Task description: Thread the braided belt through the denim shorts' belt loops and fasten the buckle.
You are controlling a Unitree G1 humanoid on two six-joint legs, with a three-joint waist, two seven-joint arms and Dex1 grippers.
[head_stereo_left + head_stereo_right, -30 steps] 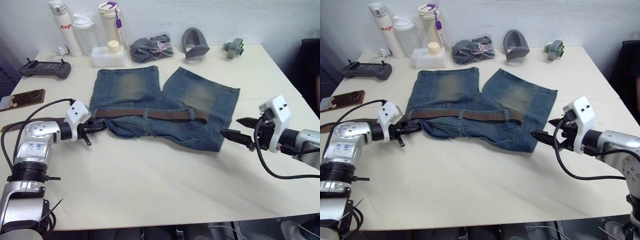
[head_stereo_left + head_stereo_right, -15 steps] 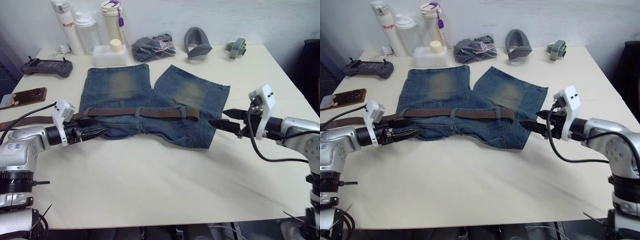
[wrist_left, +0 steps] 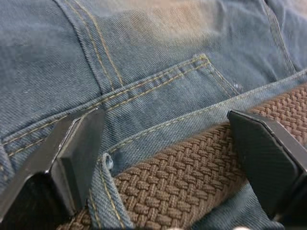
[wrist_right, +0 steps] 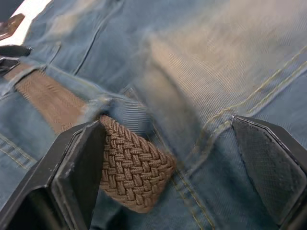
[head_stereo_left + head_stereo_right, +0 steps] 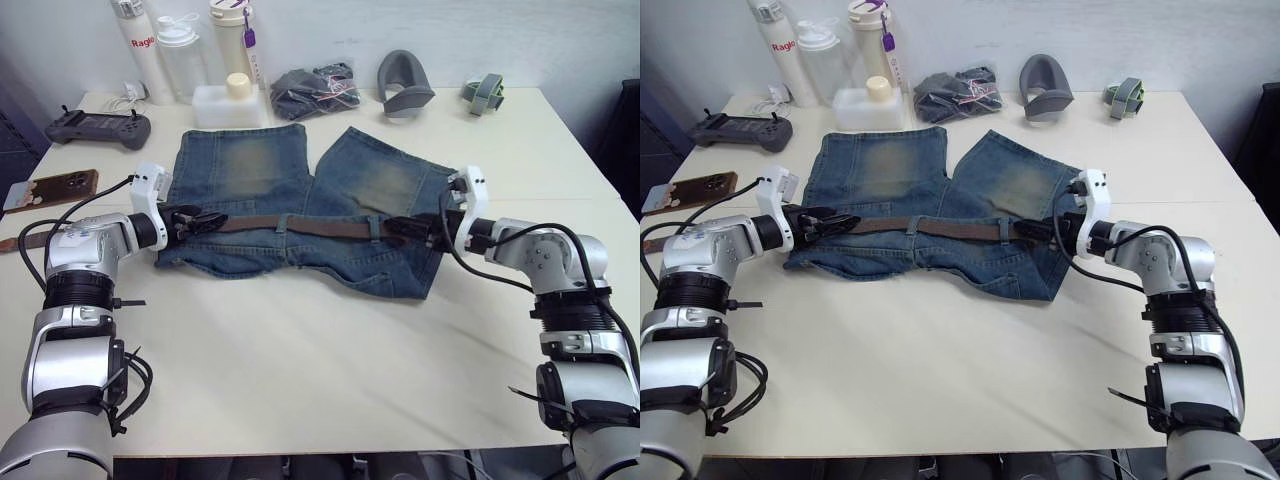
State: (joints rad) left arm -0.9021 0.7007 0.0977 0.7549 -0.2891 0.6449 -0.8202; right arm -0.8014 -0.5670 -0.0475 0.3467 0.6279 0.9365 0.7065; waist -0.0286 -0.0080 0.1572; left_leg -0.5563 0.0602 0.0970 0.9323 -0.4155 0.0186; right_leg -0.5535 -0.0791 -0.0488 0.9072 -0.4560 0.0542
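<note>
cream counter (image 5: 330,370) carries the denim shorts (image 5: 300,205) laid flat, bottles and a dark bundle at the far edge. the braided belt (image 5: 300,226) already lies along the waistband, passing under several belt loops (image 5: 281,224). the left gripper (image 5: 196,221) is spread wide over the belt at the robot's left end of the waistband; the right gripper (image 5: 1040,231) is likewise released, straddling the belt's tapered tip (image 4: 139,189) just past a loop. threading looks nearly done; the next move probably calls for clamping both ends and bringing tip to buckle, which cannot be made out
</note>
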